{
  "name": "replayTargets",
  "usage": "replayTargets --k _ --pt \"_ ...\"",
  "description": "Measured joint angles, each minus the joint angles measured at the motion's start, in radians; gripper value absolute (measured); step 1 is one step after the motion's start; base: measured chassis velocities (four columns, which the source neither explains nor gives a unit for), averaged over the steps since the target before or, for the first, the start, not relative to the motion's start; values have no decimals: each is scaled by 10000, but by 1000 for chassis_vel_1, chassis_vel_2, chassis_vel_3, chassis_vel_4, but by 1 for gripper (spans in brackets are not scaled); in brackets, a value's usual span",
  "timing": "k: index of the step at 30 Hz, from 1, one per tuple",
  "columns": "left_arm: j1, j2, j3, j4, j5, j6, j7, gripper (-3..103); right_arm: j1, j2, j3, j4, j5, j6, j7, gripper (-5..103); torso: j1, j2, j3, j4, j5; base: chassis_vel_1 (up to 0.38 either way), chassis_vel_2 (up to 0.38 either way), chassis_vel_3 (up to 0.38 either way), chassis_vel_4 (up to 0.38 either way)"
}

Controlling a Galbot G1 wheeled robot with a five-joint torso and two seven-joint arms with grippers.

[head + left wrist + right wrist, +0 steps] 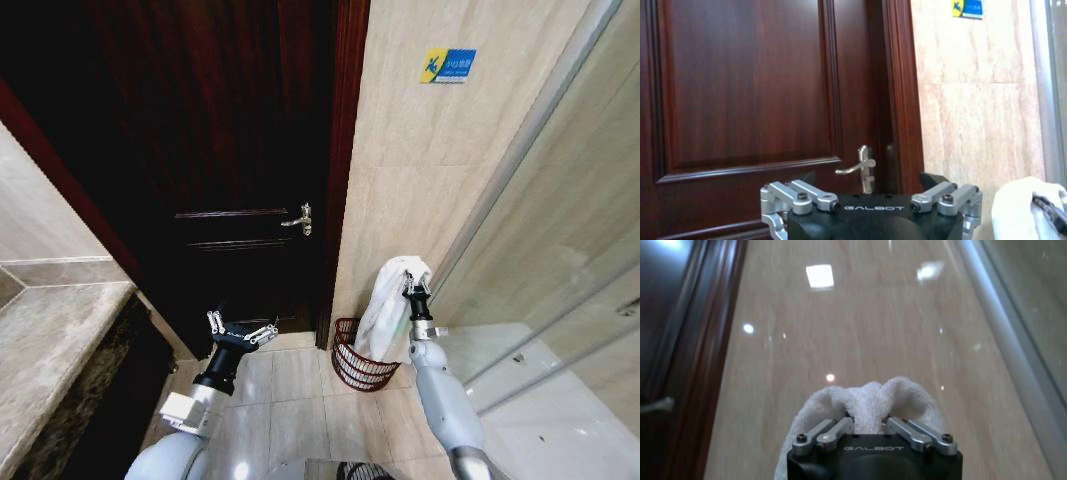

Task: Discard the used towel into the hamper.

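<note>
We hold the towel [392,305] pinched in our right gripper [414,289] above the hamper [358,364] by the wall's foot, so it can drop in, while our left gripper [240,331] waits spread wide near the door [240,150].

Right pincer [411,287] lower, fingers clamped; left pincer [240,329] higher, fingers spread.

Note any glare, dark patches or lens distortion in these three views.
Head view: wide-angle bending of the door frame, door nearly black in shadow. Right wrist view: bright ceiling-light reflections on the glossy tile wall above the towel. Left wrist view: evenly lit, slightly soft.
</note>
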Motion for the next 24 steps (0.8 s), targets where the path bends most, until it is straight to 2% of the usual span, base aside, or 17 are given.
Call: replayTargets --k 6,17,20,24 --pt "0 0 0 0 0 0 0 100 228 16 110 -1262 215 18 -636 11 -5 -1 -1 0 -2 -25 11 21 -17" --pt "0 0 0 0 0 0 0 100 322 180 128 -2519 332 18 -1207 11 -9 2 -3 0 -2 0 0 0 0" --pt "0 0 0 0 0 0 0 100 330 180 107 -3119 313 18 -1712 11 -7 2 -3 -1 -2 0 0 0 0" --pt "0 0 0 0 0 0 0 100 416 209 120 -3765 308 17 -1997 11 -8 2 -3 -1 -2 0 0 0 0"
